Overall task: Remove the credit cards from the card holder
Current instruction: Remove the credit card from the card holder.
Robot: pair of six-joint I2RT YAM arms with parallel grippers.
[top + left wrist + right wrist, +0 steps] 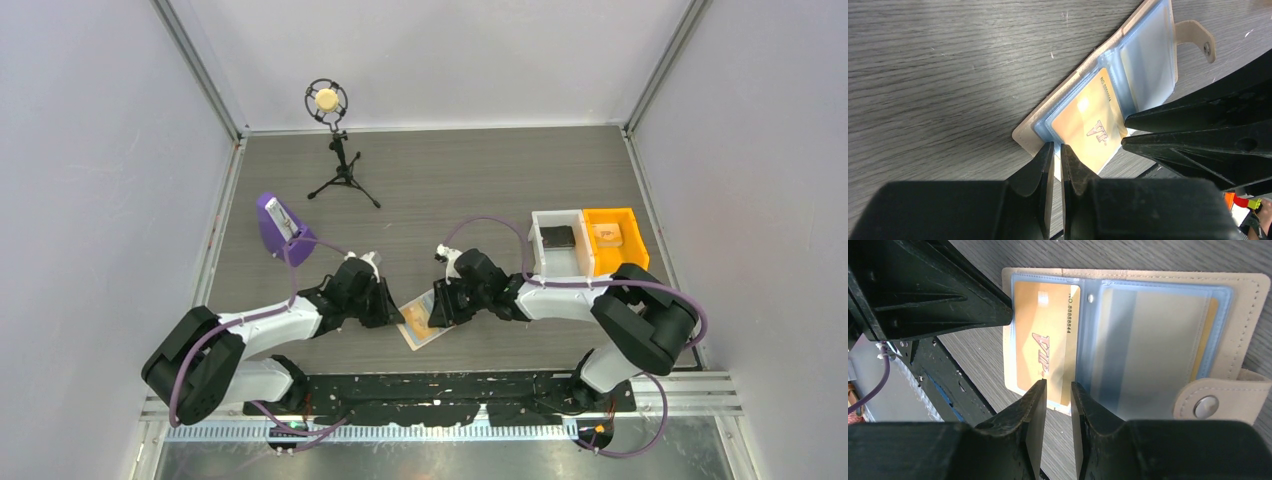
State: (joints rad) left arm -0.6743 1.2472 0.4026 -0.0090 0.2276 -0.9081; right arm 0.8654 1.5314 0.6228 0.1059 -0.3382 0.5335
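Note:
The card holder (432, 333) (1023, 135) (1243, 305) lies open and flat near the table's front edge, between the two arms. An orange-yellow credit card (416, 321) (1088, 125) (1043, 340) sits in its left blue sleeve. A second card shows dimly through the right sleeve (1158, 340). My left gripper (388, 308) (1058, 146) is pinched on the holder's near corner, with only a slit between its fingers. My right gripper (438, 300) (1056, 383) (1124, 132) points at the card's free edge. Its fingers stand a little apart, and table shows through the gap.
A white bin (558, 245) and an orange bin (612, 238) stand at the right, close behind my right arm. A purple wedge stand (275, 228) is at the left and a microphone tripod (335, 150) at the back. The black base rail (440, 385) runs just in front of the holder.

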